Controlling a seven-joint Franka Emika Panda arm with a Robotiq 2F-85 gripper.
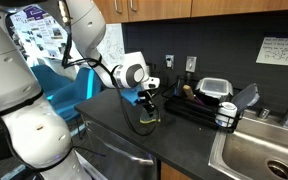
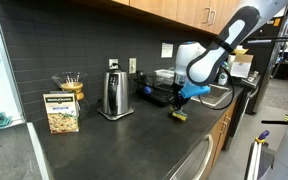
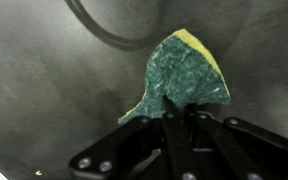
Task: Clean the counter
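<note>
A green and yellow scrub sponge is pinched in my gripper, whose fingers are shut on its upper part. In both exterior views the sponge touches the dark grey counter, with my gripper right above it. The spot is near the counter's front edge, beside the dish rack.
A black dish rack with containers stands next to the steel sink. A steel kettle, a food box and a glass coffee maker stand along the back wall. A cable loop hangs from my arm over the counter.
</note>
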